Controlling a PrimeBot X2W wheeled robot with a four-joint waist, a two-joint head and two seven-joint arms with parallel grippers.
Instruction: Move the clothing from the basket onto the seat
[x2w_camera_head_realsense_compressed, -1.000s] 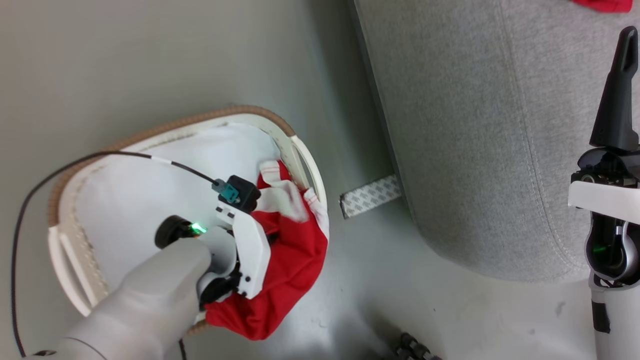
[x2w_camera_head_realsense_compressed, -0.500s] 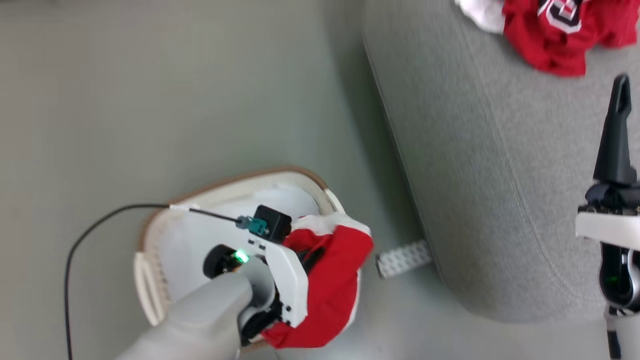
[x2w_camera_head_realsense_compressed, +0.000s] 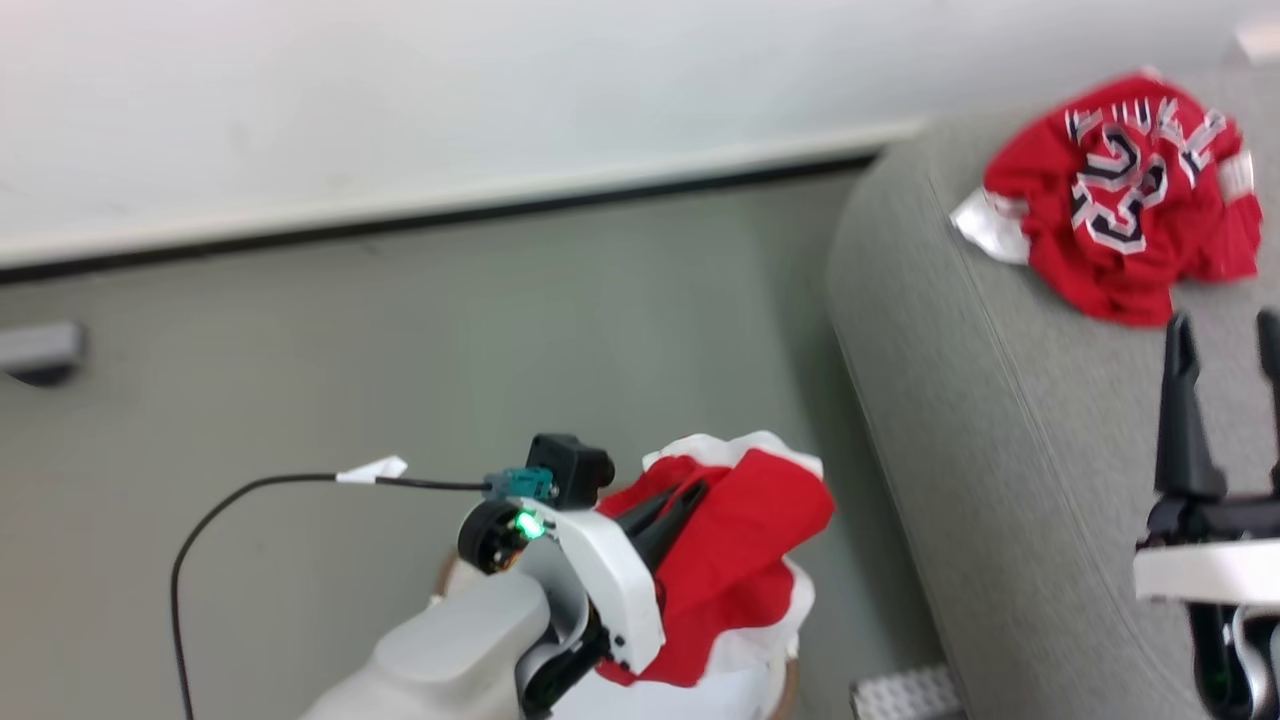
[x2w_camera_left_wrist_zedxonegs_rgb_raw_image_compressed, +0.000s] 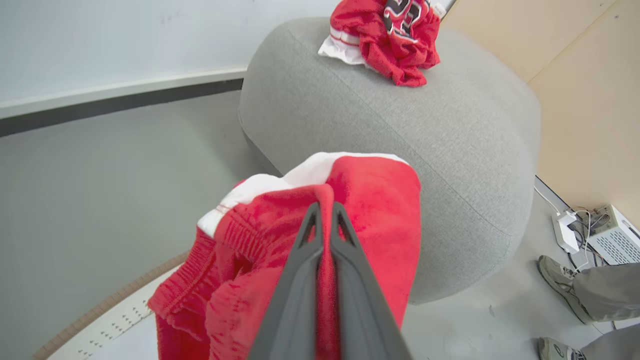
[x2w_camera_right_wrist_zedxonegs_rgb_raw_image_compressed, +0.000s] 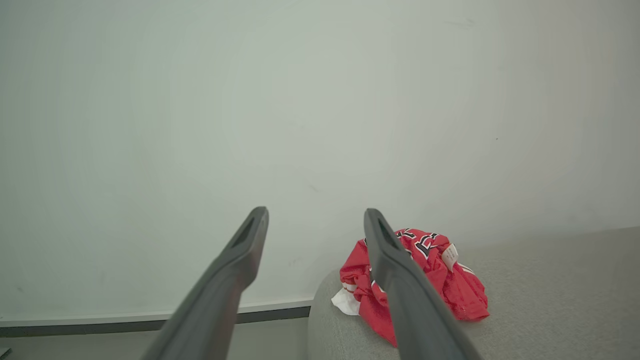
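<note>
My left gripper (x2w_camera_left_wrist_zedxonegs_rgb_raw_image_compressed: 322, 207) is shut on a red garment with white trim (x2w_camera_left_wrist_zedxonegs_rgb_raw_image_compressed: 370, 210), and holds it bunched and hanging above the basket (x2w_camera_left_wrist_zedxonegs_rgb_raw_image_compressed: 100, 312). Of the basket I see just a strip of brown rim and perforated cream wall. In the head view the same garment (x2w_camera_head_realsense_compressed: 745, 560) hangs from the left gripper (x2w_camera_head_realsense_compressed: 690, 497), left of the grey seat (x2w_camera_head_realsense_compressed: 1000, 450). A second red garment with black-and-white numerals (x2w_camera_head_realsense_compressed: 1120, 220) lies crumpled on the seat (x2w_camera_left_wrist_zedxonegs_rgb_raw_image_compressed: 425, 120). My right gripper (x2w_camera_head_realsense_compressed: 1225, 335) stands open over the seat, nothing between its fingers (x2w_camera_right_wrist_zedxonegs_rgb_raw_image_compressed: 395, 250).
A pale wall with a dark baseboard (x2w_camera_head_realsense_compressed: 450, 215) runs behind the seat. A person's shoes (x2w_camera_left_wrist_zedxonegs_rgb_raw_image_compressed: 555, 275) and a white power box with cables (x2w_camera_left_wrist_zedxonegs_rgb_raw_image_compressed: 610, 235) lie on the floor right of the seat. A grey patterned strip (x2w_camera_head_realsense_compressed: 905, 693) sits by the seat's base.
The head camera has swung up toward the wall and the seat. My left gripper has raised the red garment clear of the basket. The right gripper stays open.
</note>
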